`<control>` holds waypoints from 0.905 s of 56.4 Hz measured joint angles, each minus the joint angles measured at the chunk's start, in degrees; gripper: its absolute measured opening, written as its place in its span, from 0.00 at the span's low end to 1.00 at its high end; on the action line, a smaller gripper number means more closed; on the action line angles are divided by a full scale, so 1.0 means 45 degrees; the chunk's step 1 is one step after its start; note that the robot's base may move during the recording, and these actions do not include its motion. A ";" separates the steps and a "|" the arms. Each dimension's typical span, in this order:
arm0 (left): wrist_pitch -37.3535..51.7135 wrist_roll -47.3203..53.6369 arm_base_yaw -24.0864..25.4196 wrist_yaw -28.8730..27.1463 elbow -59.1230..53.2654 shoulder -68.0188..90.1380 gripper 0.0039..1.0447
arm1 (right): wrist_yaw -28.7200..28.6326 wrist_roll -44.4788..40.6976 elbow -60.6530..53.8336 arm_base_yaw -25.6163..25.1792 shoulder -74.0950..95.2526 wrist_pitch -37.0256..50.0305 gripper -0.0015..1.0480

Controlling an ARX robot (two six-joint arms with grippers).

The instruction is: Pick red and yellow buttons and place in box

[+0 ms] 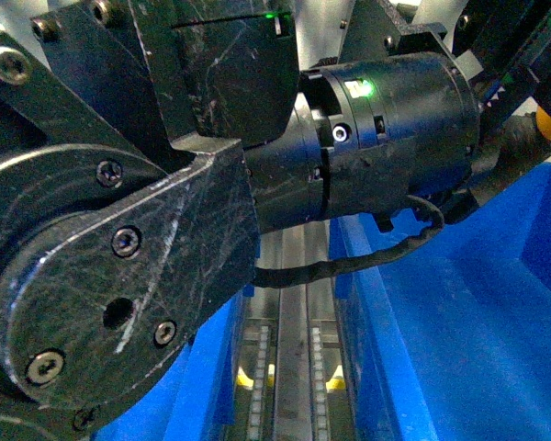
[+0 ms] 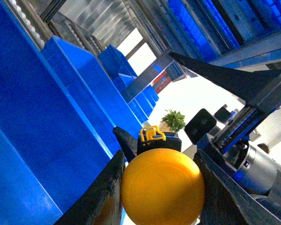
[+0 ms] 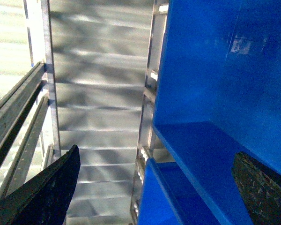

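Yellow button (image 2: 162,187) is pinched in your left gripper (image 2: 160,157). Its domed cap fills the gap, with the fingers (image 2: 105,192) pressed against either side. Its black body, which carries a yellow clip, points out past the cap toward the tips. A row of blue bins (image 2: 51,108) rises beyond one finger, and a small green plant (image 2: 173,120) shows far ahead of the tips.

Your right gripper (image 3: 155,154) is spread wide, with nothing between its fingertips (image 3: 61,173). A grey metal track (image 3: 98,93) lies ahead of it, and an open blue bin (image 3: 215,70) stands toward the other finger's side.

From the front camera, a scuffed black arm joint (image 1: 119,276) blocks most of the scene, but the button's cap shows at the upper right edge.
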 joint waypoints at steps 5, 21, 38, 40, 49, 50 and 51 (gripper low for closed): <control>0.0024 -0.0005 -0.0058 -0.0019 0.0010 0.0146 0.33 | 0.0010 0.0000 0.0068 0.0044 -0.0010 -0.0068 0.94; 0.0194 -0.0019 -0.0209 -0.0194 0.0393 0.0393 0.33 | 0.0418 -0.0233 0.0092 0.0554 -0.0024 -0.0155 0.94; 0.0223 -0.0024 -0.0359 -0.0301 0.0457 0.0510 0.33 | 0.0447 -0.0389 0.0092 0.0588 -0.0097 -0.0248 0.94; 0.0223 -0.0024 -0.0374 -0.0335 0.0481 0.0510 0.33 | 0.0476 -0.0389 0.0092 0.0588 -0.0097 -0.0248 0.94; 0.0306 -0.0053 -0.0403 -0.0355 0.0593 0.0510 0.33 | 0.0554 -0.0437 0.0092 0.0665 -0.0121 -0.0248 0.94; 0.0306 -0.0049 -0.0403 -0.0355 0.0607 0.0510 0.33 | 0.0563 -0.0437 0.0092 0.0675 -0.0126 -0.0248 0.94; 0.0306 -0.0058 -0.0403 -0.0355 0.0612 0.0510 0.33 | 0.0563 -0.0437 0.0092 0.0675 -0.0126 -0.0248 0.94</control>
